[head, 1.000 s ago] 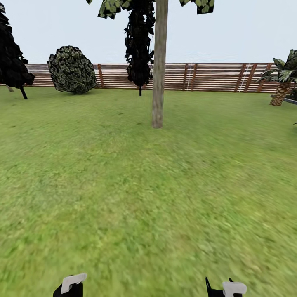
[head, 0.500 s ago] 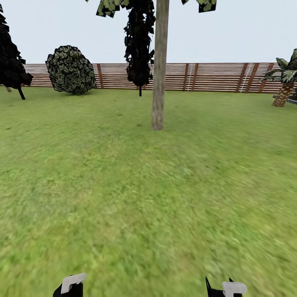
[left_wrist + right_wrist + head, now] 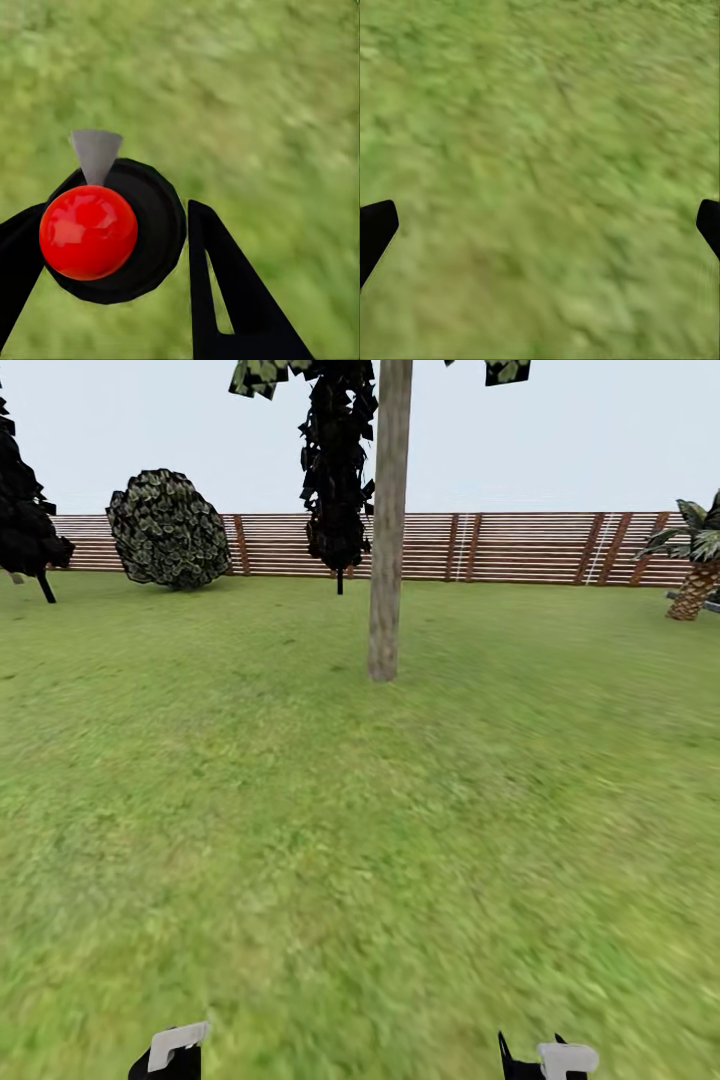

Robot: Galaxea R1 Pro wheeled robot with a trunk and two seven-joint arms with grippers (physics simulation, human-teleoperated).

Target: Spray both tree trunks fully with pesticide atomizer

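Observation:
The pesticide atomizer [image 3: 142, 225] appears end-on in the left wrist view as a dark round body with a red knob and a grey nozzle. My left gripper [image 3: 112, 221] is shut on it, one black finger on each side. My right gripper [image 3: 540, 225] hangs open over bare grass, its fingertips [image 3: 375, 229] far apart. One tree stands straight ahead on the lawn, and its pale mottled tree trunk [image 3: 388, 530] is a few metres off. Both arm ends sit at the head view's lower edge, left [image 3: 172, 1052] and right [image 3: 550, 1058].
The floor is green grass [image 3: 360, 840] up to a red-brown slat fence [image 3: 520, 546]. A narrow black tree [image 3: 338, 470] stands behind the trunk, and a round bush [image 3: 170, 528] is at the back left. Another black tree [image 3: 28, 510] is far left, and a palm-like plant [image 3: 695, 555] far right.
The whole head view has shifted: the trunk's base sits lower and slightly larger and the side plants have slid outward, so the camera has moved closer. Both arms keep their pose.

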